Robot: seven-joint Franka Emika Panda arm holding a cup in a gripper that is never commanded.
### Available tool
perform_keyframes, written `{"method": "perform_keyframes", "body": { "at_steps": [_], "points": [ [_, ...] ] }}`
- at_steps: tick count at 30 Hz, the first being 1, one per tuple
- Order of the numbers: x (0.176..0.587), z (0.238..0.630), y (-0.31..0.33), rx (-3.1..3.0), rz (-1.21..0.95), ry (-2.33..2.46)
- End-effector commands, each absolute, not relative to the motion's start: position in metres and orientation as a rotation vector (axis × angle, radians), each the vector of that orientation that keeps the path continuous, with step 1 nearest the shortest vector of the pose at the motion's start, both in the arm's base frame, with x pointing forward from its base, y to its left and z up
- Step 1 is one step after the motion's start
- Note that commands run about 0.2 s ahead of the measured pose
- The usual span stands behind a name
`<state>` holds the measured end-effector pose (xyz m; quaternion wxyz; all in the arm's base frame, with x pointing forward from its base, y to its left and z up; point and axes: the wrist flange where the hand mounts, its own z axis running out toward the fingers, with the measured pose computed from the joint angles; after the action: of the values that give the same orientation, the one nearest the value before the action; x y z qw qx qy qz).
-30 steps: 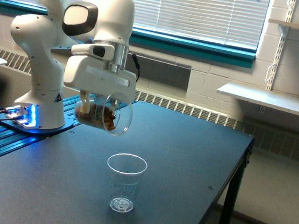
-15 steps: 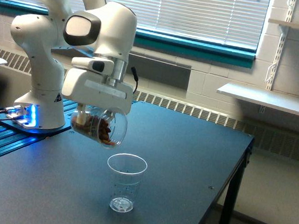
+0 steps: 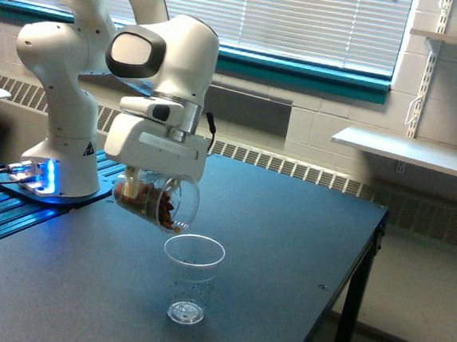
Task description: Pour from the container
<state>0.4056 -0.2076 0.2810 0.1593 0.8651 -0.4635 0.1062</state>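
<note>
The container (image 3: 155, 200) is a clear wide-rimmed cup with brown nut-like pieces inside. It hangs tipped almost on its side, its rim pointing to the exterior view's right and slightly down. My gripper (image 3: 149, 182) is shut on the container, the fingers mostly hidden under the white hand. Just below and right of the rim stands the thin dotted clear cup (image 3: 191, 278), upright on the dark table (image 3: 286, 248). A brown piece sits at the container's lower lip.
The arm's white base (image 3: 61, 164) stands at the table's left on a blue-lit plate. The table's right edge (image 3: 369, 255) drops to the floor. A wall with blinds and white shelves (image 3: 410, 151) lies behind.
The hand has tipped the container further, bringing its rim close above the dotted cup. The nuts have slid toward the lip.
</note>
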Motion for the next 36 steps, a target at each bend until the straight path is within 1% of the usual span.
{"method": "perform_keyframes", "body": {
  "at_steps": [1, 10, 36],
  "points": [
    [0.416, 0.283, -0.199, 2.476, 0.299, -1.276],
    [0.419, 0.276, -0.194, 2.462, 0.245, -1.231],
    [0.434, 0.277, -0.19, 2.45, 0.21, -1.189]
  ]
}}
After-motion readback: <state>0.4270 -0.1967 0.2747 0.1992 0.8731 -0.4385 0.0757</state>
